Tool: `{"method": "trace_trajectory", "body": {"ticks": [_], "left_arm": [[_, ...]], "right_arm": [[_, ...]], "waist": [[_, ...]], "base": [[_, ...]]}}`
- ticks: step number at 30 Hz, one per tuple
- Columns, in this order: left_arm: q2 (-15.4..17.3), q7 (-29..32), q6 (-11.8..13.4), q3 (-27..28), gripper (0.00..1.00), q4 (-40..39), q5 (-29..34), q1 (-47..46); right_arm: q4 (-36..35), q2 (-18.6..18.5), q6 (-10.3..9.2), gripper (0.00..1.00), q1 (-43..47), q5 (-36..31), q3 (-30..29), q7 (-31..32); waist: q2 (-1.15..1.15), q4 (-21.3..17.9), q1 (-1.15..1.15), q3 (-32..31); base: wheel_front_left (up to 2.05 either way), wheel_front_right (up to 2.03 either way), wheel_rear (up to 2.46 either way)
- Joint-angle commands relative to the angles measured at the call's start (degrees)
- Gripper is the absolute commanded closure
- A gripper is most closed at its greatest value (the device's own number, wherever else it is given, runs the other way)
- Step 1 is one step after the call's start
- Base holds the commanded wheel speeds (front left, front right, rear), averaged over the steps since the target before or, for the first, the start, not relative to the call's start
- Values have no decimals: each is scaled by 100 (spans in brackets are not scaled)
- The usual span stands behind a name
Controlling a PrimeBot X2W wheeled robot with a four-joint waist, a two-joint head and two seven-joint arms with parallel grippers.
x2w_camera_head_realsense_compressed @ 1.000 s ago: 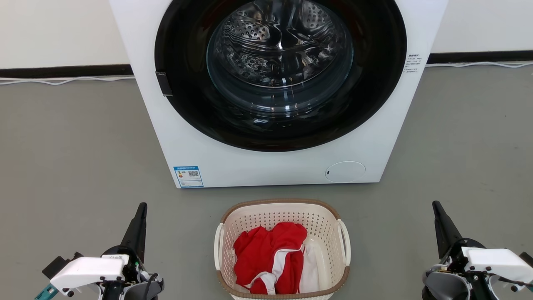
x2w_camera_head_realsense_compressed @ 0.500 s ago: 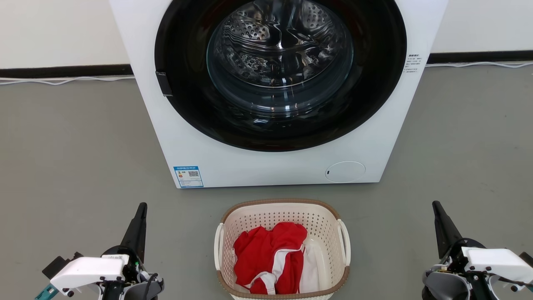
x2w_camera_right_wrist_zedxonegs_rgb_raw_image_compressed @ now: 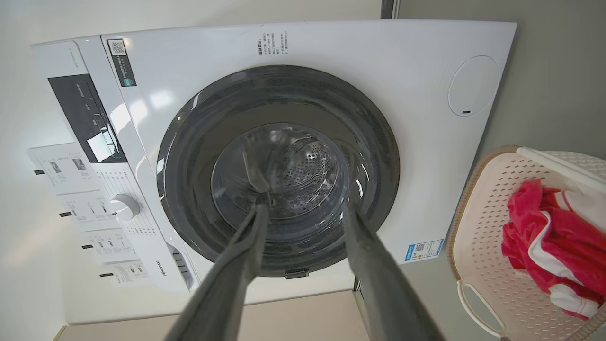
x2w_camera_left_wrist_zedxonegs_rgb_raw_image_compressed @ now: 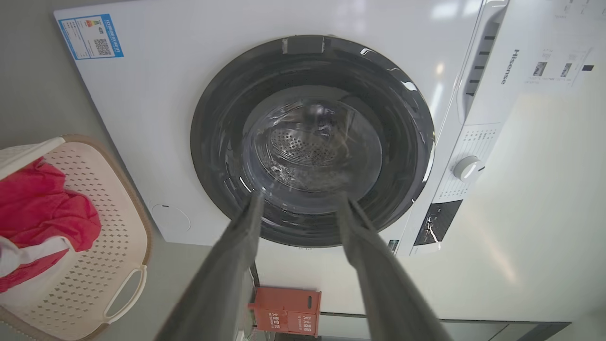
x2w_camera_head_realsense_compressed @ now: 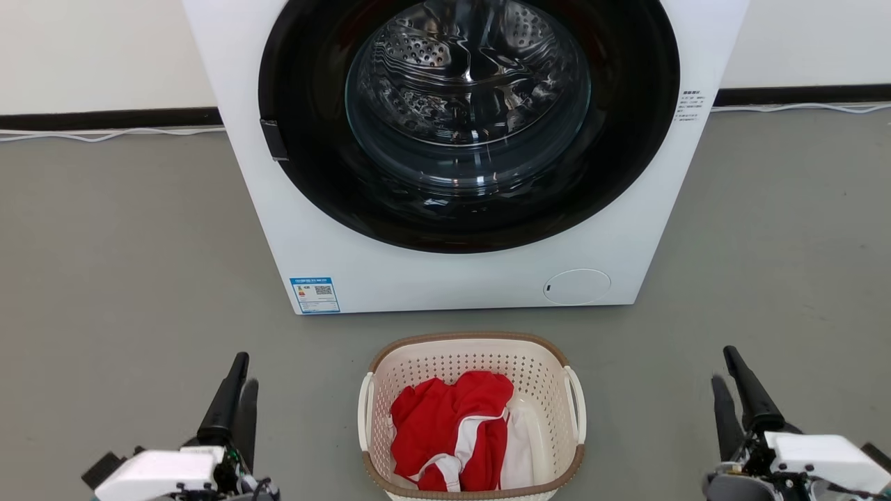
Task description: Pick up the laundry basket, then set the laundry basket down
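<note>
Cream perforated basket sits on floor just before washer front, red garment inside, handles untouched. Step: pick-up not begun. Left gripper and right gripper flank it, well apart, fingers spread, empty. Next: each must close in on its side handle. Legible: "Hisense" on washer; blue QR label, print too small.

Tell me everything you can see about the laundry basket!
The laundry basket is cream-white plastic dotted with holes, a rounded rectangle with a brown woven-look rim and a white loop handle on each side. It stands upright on the grey floor, in front of the washing machine, with red and white clothes inside. The left claw and right claw sit apart from it.
</note>
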Motion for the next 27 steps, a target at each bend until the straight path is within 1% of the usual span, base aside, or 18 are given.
{"method": "trace_trajectory", "body": {"ticks": [1,4,5,8,12,17,25,27], "left_arm": [[33,-48,-2,-20,0,-142,12,-121],[35,-101,-3,-65,0,-170,24,-102],[35,-118,-4,-79,0,-178,28,-95],[37,-169,-5,-117,0,-201,49,-74],[40,-237,-6,-159,0,-214,144,-60],[47,-321,-8,-194,0,-198,375,-59],[52,-455,-11,-190,0,-165,985,-64],[52,-472,-11,-190,0,-167,1075,-61]], "right_arm": [[-151,-27,2,0,-96,-3,13,-48],[-203,-28,3,0,-67,-18,44,-101],[-218,-28,4,0,-57,-26,51,-118],[-260,-28,5,0,-26,-76,66,-168],[-298,-29,6,0,-3,-239,76,-236],[-333,-30,8,0,9,-592,80,-320],[-431,-44,11,0,24,-1410,96,-454],[-445,-51,11,0,28,-1526,101,-471]], "waist": [[0,0,2,-1],[0,1,12,-10],[0,1,12,-12],[0,2,2,-4],[0,2,0,3],[0,4,0,5],[0,7,0,2],[0,7,0,1]], "base": [[0,0,0],[0,0,0],[0,0,0],[0,0,0],[0,0,0],[0,0,0],[0,0,0],[0,0,0]]}}
